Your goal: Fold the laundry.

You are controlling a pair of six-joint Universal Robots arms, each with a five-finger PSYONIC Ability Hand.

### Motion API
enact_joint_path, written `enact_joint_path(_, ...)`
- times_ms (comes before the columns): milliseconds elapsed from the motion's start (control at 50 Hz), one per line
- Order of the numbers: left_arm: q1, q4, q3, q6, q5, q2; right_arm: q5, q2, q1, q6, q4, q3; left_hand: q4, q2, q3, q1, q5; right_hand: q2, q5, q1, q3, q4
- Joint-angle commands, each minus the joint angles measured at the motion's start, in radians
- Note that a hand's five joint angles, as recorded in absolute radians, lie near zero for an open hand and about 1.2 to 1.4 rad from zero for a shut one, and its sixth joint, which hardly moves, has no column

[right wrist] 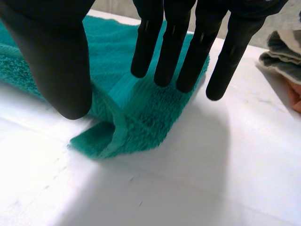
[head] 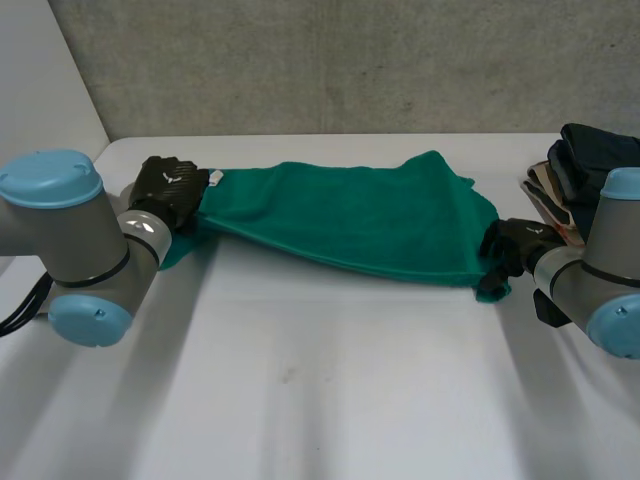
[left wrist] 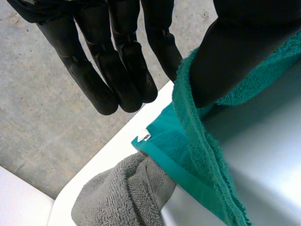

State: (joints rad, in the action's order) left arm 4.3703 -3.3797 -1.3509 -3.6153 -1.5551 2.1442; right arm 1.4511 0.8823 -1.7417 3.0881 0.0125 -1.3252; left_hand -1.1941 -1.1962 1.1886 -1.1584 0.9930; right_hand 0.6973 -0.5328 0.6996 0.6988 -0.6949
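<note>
Green terry towel (head: 350,215) spans white tabletop (head: 320,400) between the hands; left hand (head: 170,190) fingers straight, towel end pinched between thumb and fingers; right hand (head: 515,243) fingers straight, straddling near right corner, unclamped; risk: either end slips free on lifting, skewing the fold.

From behind and between the arms, the head camera looks down across the white table (head: 320,400) toward a concrete wall (head: 350,60). Wrist cameras sit close along the palms of the left hand (left wrist: 122,56) and right hand (right wrist: 171,47); all three share the green towel (head: 350,215).
</note>
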Motion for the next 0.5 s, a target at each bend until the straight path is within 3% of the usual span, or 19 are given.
enact_joint_path(20, 0.0, 0.032, 0.007, 0.003, -0.005, 0.002, 0.009, 0.006, 0.002, -0.072, -0.017, -0.034, -0.202, -0.2, 0.208, -0.238, 0.229, 0.459, -0.449, 0.457, 0.458, -0.461)
enact_joint_path(80, -0.002, 0.045, 0.006, 0.004, -0.006, -0.003, 0.014, 0.006, 0.008, -0.117, -0.017, -0.037, -0.202, -0.2, 0.208, -0.238, 0.229, 0.699, -0.688, 0.696, 0.697, -0.701)
enact_joint_path(200, -0.009, 0.14, -0.028, -0.009, -0.01, -0.061, 0.003, 0.041, 0.027, -0.259, 0.035, -0.069, -0.202, -0.2, 0.208, -0.238, 0.229, 0.699, -0.689, 0.697, 0.697, -0.701)
enact_joint_path(280, -0.012, 0.341, -0.077, -0.098, -0.013, -0.165, -0.003, 0.196, 0.056, -0.529, 0.135, -0.13, -0.202, -0.2, 0.208, -0.238, 0.229, 0.699, -0.689, 0.697, 0.697, -0.701)
enact_joint_path(320, -0.012, 0.532, -0.121, -0.208, -0.013, -0.24, -0.008, 0.321, 0.094, -0.815, 0.28, -0.199, -0.202, -0.2, 0.208, -0.238, 0.229, 0.699, -0.689, 0.697, 0.697, -0.701)
enact_joint_path(380, -0.009, 0.682, -0.164, -0.305, -0.01, -0.282, -0.005, 0.389, 0.114, -1.008, 0.39, -0.256, -0.202, -0.2, 0.208, -0.238, 0.229, 0.699, -0.689, 0.697, 0.697, -0.701)
enact_joint_path(440, -0.012, 0.781, -0.191, -0.383, 0.003, -0.284, -0.008, 0.418, 0.12, -1.146, 0.445, -0.291, -0.202, -0.2, 0.208, -0.238, 0.229, 0.699, -0.689, 0.697, 0.697, -0.701)
enact_joint_path(500, -0.015, 0.77, -0.189, -0.413, 0.006, -0.268, -0.005, 0.411, 0.107, -1.18, 0.426, -0.316, -0.202, -0.2, 0.208, -0.238, 0.229, 0.699, -0.689, 0.697, 0.697, -0.701)
